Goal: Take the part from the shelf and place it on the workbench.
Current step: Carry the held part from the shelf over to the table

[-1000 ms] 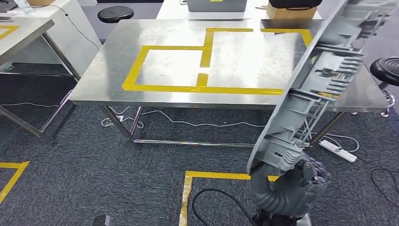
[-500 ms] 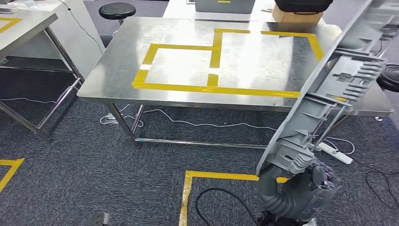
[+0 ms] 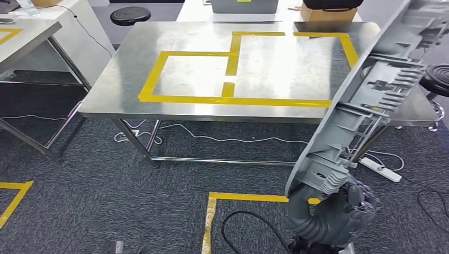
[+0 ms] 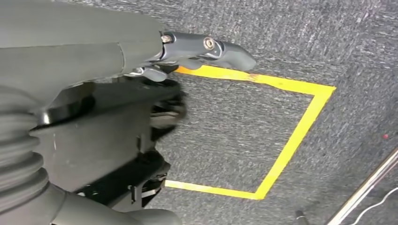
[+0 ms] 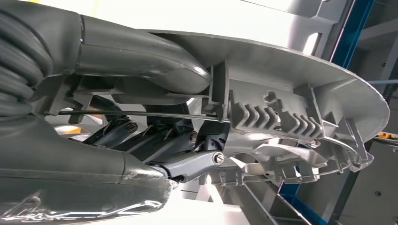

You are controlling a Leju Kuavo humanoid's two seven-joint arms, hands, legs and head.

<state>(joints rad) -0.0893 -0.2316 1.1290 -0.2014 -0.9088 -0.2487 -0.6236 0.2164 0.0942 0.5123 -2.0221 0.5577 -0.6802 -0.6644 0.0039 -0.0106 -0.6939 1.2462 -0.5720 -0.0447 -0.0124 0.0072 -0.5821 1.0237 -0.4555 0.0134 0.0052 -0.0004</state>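
Observation:
A long grey ribbed plastic part [image 3: 370, 95] rises at a slant from the lower right towards the top right of the head view. My right hand [image 3: 339, 211] grips its lower end, in front of the workbench's right corner. The right wrist view shows the fingers [image 5: 187, 164] wrapped into the part's [image 5: 291, 93] ribbed underside. The steel workbench [image 3: 132, 79] stands ahead, marked with yellow tape rectangles [image 3: 190, 74]. My left hand [image 4: 178, 49] hangs over the carpet with fingers extended and nothing in it.
A black stool [image 3: 437, 79] stands by the bench's right end, half behind the part. Another stool [image 3: 129, 15] and a cardboard box [image 3: 323, 13] are at the back. A second table [image 3: 21, 37] is at the left. Cables and a power strip [image 3: 378, 168] lie on the carpet.
The view swayed and came back. My right hand and the part now sit slightly further right against the bench than a second ago; the grip is unchanged.

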